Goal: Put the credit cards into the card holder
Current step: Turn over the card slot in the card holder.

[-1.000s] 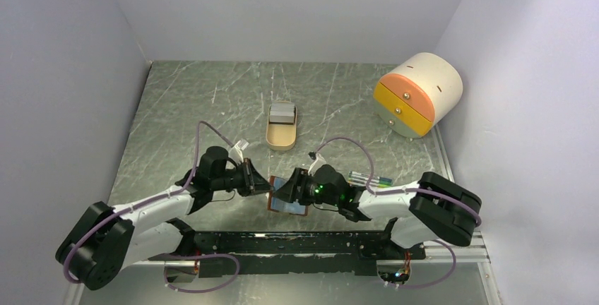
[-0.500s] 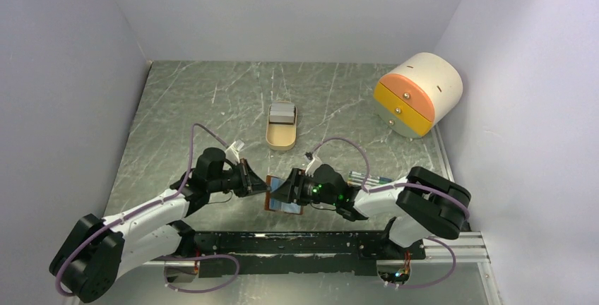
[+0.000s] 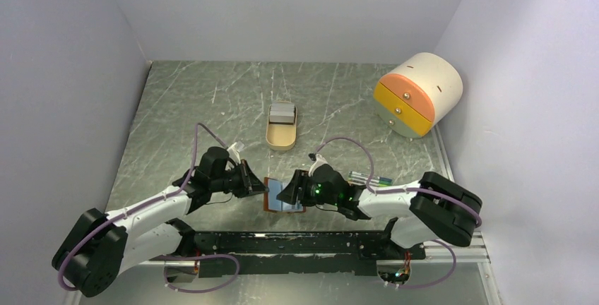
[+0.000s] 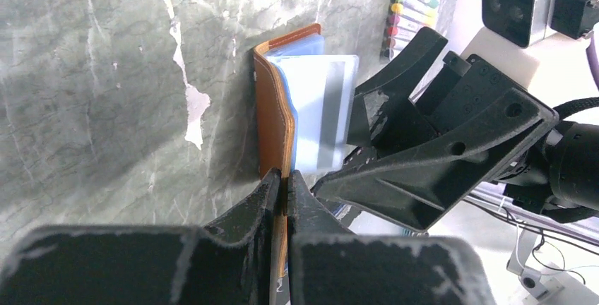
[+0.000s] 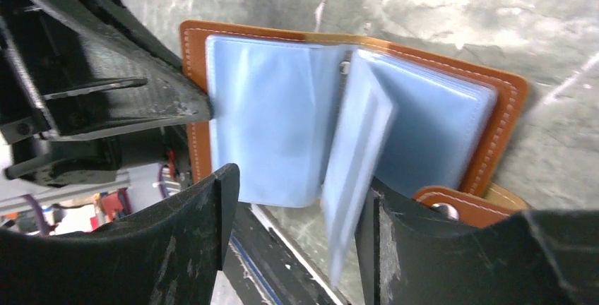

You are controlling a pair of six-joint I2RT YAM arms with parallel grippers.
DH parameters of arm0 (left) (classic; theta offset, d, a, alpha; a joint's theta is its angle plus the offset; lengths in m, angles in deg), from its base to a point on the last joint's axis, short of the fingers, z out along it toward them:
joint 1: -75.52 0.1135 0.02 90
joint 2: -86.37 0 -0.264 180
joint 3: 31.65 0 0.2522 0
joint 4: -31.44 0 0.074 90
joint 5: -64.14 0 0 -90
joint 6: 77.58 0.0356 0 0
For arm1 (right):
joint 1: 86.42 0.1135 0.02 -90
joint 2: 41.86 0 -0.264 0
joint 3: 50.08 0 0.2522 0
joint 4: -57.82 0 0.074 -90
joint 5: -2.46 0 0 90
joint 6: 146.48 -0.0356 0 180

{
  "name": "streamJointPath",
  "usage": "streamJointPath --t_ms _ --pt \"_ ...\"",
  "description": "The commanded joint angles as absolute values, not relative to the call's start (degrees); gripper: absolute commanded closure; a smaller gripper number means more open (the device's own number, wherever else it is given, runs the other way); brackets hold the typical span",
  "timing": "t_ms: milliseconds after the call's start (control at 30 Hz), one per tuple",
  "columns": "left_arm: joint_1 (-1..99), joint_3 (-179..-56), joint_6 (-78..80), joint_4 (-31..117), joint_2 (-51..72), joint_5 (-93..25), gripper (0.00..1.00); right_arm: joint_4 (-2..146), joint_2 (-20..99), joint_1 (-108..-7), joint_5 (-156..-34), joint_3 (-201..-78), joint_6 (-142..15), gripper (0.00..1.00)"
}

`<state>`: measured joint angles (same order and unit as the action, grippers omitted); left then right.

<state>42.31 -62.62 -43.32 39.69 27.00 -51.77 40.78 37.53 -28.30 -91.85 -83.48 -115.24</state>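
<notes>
The brown leather card holder lies open at the near edge, with its light blue plastic sleeves showing. My left gripper is shut on the holder's left cover edge. My right gripper is open over the sleeves, and one loose sleeve leaf stands blurred against its right finger. The snap tab is beside that finger. A stack of grey-white credit cards sits in the beige tray, far from both grippers. I cannot tell whether any sleeve holds a card.
Coloured pens lie just right of the right gripper and also show in the left wrist view. A cream drum-shaped drawer unit with orange and yellow fronts stands at the back right. The black rail runs along the near edge.
The right gripper pushed left over the holder and has drawn back a little to the right. The left gripper has stayed clamped on the cover, shifting only slightly.
</notes>
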Motion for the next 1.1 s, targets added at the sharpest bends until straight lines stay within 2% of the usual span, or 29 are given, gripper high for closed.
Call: streamJointPath --t_ms 0,167,233,433,500,567,700,833,1067 --pt "42.12 -64.79 -41.62 42.56 27.59 -49.2 0.91 52.08 34.9 -28.59 -87.56 -86.28 -112.73 0.39" --pt "42.13 -64.49 -40.99 43.84 28.25 -47.99 0.91 63.78 28.0 -28.59 -81.9 -88.46 -110.12 0.39" --pt "42.19 -64.38 -40.95 43.25 27.93 -48.33 0.85 67.24 26.13 -28.57 -80.04 -89.95 -108.07 0.38" --pt "42.15 -65.24 -39.98 42.28 25.2 -49.48 0.76 68.91 25.22 -29.8 -79.39 -93.17 -100.65 0.35" --pt "42.19 -65.48 -39.81 42.05 24.83 -49.66 0.75 69.03 26.45 -30.13 -79.69 -94.49 -99.08 0.38" --pt "42.12 -65.49 -39.64 42.37 24.76 -49.67 0.75 66.35 28.37 -30.16 -81.48 -94.79 -98.56 0.45" --pt "42.12 -65.67 -39.6 42.98 25.59 -49.27 0.73 58.97 33.51 -30.02 -86.89 -93.77 -101.41 0.69" --pt "42.24 -65.63 -40.19 40.65 25.65 -51.09 0.69 55.25 38.44 -29.56 -89.2 -94.85 -103.43 0.71" --pt "42.31 -65.33 -40.24 39.2 25.15 -52.02 0.63 50.11 44.39 -28.53 -90.29 -94.91 -104.52 0.68"
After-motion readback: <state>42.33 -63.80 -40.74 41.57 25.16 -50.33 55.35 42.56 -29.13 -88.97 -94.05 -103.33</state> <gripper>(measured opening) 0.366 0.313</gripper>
